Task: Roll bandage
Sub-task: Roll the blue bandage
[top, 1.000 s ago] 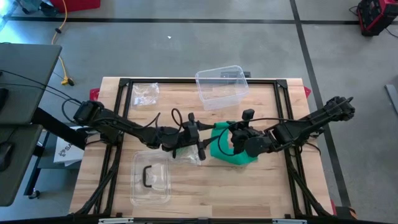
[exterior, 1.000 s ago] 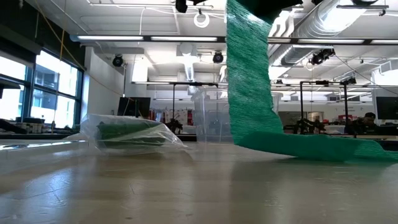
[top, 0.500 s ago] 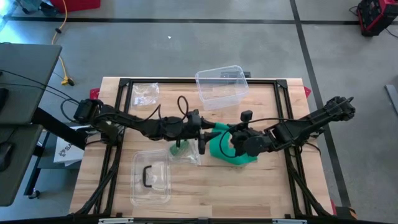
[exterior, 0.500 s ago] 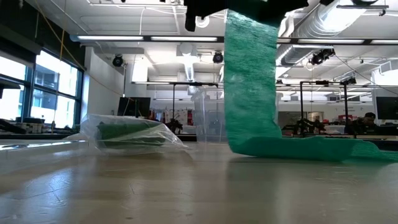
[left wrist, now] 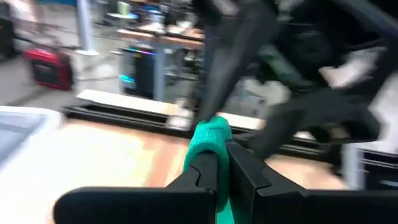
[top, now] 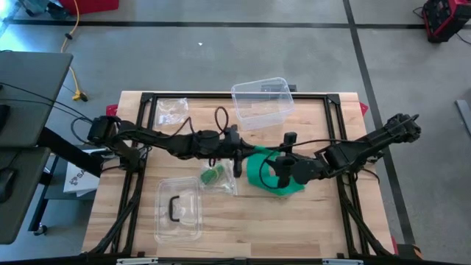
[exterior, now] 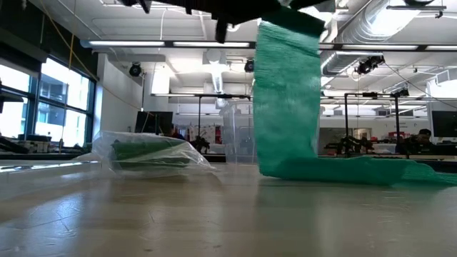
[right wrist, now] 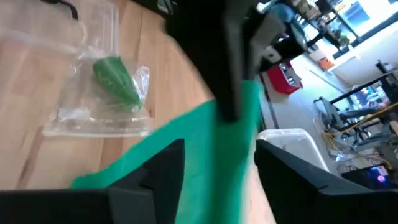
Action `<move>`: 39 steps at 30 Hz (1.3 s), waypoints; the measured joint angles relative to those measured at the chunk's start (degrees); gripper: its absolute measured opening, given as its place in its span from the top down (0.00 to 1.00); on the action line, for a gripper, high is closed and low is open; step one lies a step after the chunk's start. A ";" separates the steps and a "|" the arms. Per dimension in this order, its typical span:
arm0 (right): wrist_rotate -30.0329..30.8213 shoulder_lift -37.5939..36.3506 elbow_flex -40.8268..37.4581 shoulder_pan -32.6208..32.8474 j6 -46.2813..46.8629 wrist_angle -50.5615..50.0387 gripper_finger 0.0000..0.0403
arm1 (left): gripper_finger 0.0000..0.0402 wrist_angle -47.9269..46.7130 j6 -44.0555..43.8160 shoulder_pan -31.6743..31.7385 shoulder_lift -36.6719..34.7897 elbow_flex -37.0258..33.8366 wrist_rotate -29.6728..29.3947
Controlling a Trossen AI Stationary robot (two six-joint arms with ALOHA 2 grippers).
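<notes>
My left gripper (left wrist: 221, 158) pinches the bandage (top: 266, 171) end aloft so it hangs straight for rolling; right gripper (right wrist: 217, 158) spread, flanking the strip.

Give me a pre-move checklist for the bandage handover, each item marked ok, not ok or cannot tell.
1. Left pincer shut on the green bandage: ok, its fingers pinch the top of the strip.
2. Right pincer released: ok, fingers stand apart with the strip between them, not clamped.
3. Bandage hanging free: ok, it drops from the left pincer to the table, its tail lying flat there.
4. Bandage rolled: not ok, the strip is still unrolled.
5. Bagged green roll clear of the strip: ok, it lies apart beside it.
6. Strip twisted: cannot tell.
</notes>
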 joint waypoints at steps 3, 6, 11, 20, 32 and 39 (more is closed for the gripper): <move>0.24 -1.38 1.77 0.83 -0.13 -0.55 0.51 | 0.99 -3.90 4.03 -0.67 -4.55 0.00 -6.97; 0.64 -3.20 3.72 1.77 0.08 -1.92 0.51 | 0.99 -10.03 9.46 -2.41 -10.41 0.02 -14.72; -5.55 -5.09 3.71 3.08 2.92 -2.57 0.51 | 0.99 -13.34 19.67 -7.43 -18.67 -0.37 -27.54; -17.28 -4.95 0.42 4.76 10.04 -3.72 0.50 | 0.99 -1.74 28.32 -16.66 -21.13 -0.39 -20.88; -16.40 -5.03 0.42 18.79 19.44 2.16 0.50 | 0.99 11.31 34.80 -26.49 -13.93 4.13 -7.86; -8.29 -2.66 0.42 22.95 20.26 9.41 0.50 | 0.99 10.47 32.24 -26.95 -8.37 6.91 -8.33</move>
